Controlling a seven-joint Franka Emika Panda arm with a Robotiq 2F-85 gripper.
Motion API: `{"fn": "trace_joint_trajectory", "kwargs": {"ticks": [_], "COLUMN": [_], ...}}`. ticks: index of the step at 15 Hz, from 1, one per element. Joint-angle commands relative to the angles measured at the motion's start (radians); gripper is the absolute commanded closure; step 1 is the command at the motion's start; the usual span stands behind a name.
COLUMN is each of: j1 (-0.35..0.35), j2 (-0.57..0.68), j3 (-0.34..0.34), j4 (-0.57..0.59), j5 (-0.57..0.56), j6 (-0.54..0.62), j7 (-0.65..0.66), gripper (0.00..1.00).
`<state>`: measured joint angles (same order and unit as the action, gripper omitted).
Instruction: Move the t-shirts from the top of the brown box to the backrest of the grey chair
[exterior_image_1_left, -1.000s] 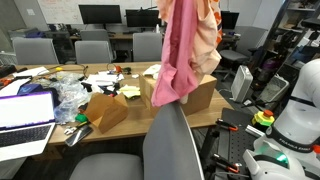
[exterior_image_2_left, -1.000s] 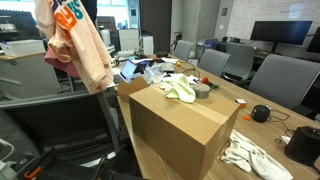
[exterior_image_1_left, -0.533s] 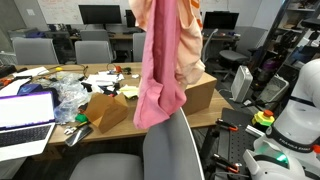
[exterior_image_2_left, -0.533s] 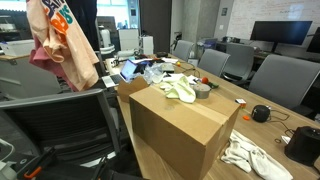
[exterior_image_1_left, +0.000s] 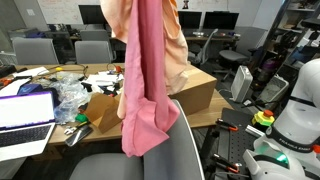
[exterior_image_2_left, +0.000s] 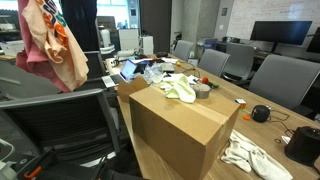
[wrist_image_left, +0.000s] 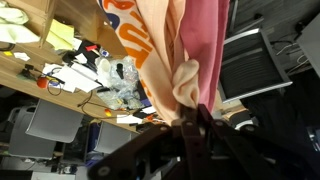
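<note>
Tracking the t-shirts (exterior_image_1_left: 148, 75): over the last second we've moved the bundle a little further from the brown box (exterior_image_1_left: 200, 92), above the grey chair (exterior_image_1_left: 176, 150). A second ago it already hung beside the box. Now the pink hem hangs in front of the backrest's top edge in an exterior view, and from the other side the t-shirts (exterior_image_2_left: 52, 45) are well clear of the box, above the chair.

Wrist view: the hand (wrist_image_left: 197, 112) is pinching the gathered top of the fabric, pink and peach shirts together, the rest hanging free. We can't tell whether cloth touches the backrest yet.

Our read: the carry is nearly done. What's left is draping the bundle across the top of the backrest, then letting go.

- Risk: if most of the length ends up on one side, the bundle could slide off.
- A pale cloth (exterior_image_2_left: 180, 90) lies by the box's far edge. We can't tell whether it's on the box or on the bench (exterior_image_2_left: 262, 100), so there may be one more to fetch.
</note>
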<state>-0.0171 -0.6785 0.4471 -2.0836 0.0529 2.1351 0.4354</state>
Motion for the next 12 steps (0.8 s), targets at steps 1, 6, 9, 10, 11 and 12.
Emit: {"fn": "trace_joint_trajectory", "kwargs": {"ticks": [1, 6, 9, 10, 11, 12], "j1": [0.036, 0.060, 0.078, 0.086, 0.093, 0.101], "j2": [0.053, 0.118, 0.162, 0.177, 0.191, 0.206], "j3": [-0.015, -0.005, 0.006, 0.007, 0.008, 0.006], "j4": [0.044, 0.048, 0.046, 0.047, 0.047, 0.047], "j5": [-0.024, -0.035, -0.049, -0.054, -0.063, -0.070], "j6": [-0.016, -0.024, -0.021, -0.022, -0.023, -0.025], "j7": [0.007, 0.010, 0.015, 0.014, 0.015, 0.013], "gripper": [0.98, 0.98, 0.98, 0.98, 0.98, 0.98]}}
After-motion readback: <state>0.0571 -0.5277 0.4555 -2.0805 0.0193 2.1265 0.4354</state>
